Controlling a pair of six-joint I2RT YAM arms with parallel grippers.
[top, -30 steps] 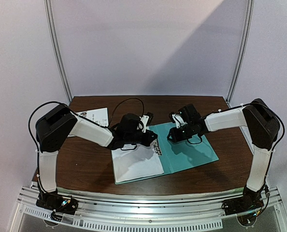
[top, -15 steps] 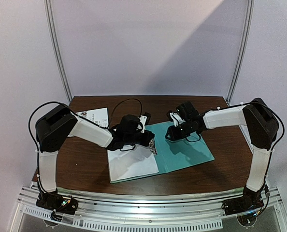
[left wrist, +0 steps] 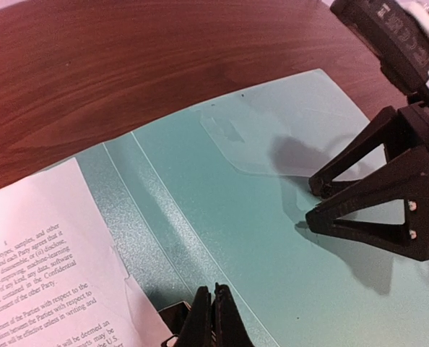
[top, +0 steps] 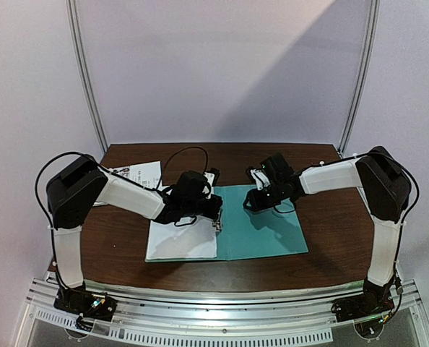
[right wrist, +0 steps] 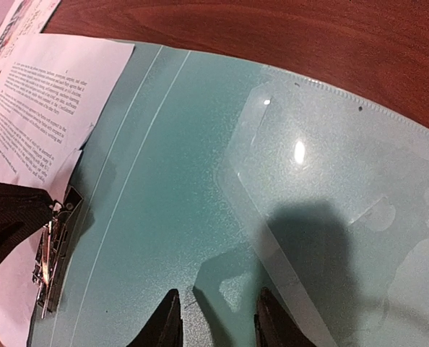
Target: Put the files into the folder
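Your left claw, stretched past the pictured sheet at the far left of the table, is pinched shut at the metal clip on the text sheet's right edge; you cannot tell whether it grips the clip. Your right claw, jaws narrowly parted and empty, looks to press the open folder's right flap. One file seems in; next, fetch the pictured sheet and lay it on the first.

The left arm hides the upper edge of the text sheet and part of the picture sheet, its print too small to read from above.
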